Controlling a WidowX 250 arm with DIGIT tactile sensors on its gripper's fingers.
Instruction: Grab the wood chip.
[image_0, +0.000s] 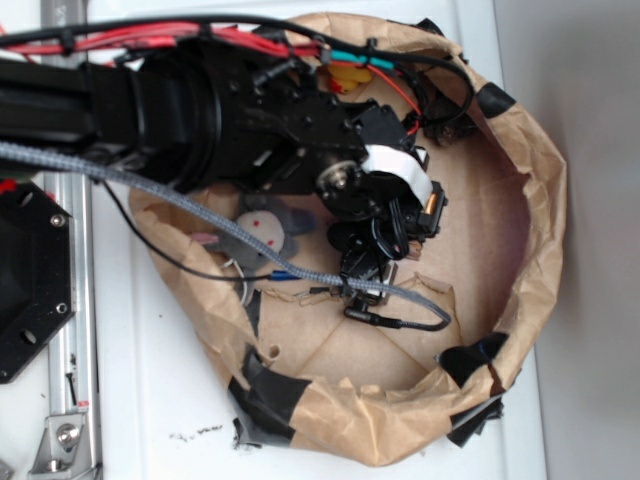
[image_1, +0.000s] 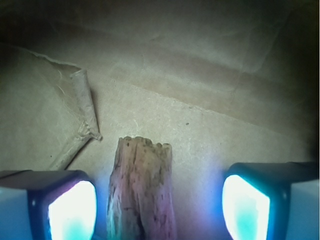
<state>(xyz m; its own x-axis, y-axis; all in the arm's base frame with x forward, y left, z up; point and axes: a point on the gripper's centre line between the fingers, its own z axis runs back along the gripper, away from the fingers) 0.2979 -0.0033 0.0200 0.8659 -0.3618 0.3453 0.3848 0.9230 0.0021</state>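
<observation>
Between the end effector pads, spread apart, lies the wood chip, nearer the left pad. Best to centre sideways first, then close across its narrow width.

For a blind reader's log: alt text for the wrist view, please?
A wood chip stands between the open jaws, nearer the left finger than the right finger, touching neither. Creased brown paper lies behind it.
</observation>
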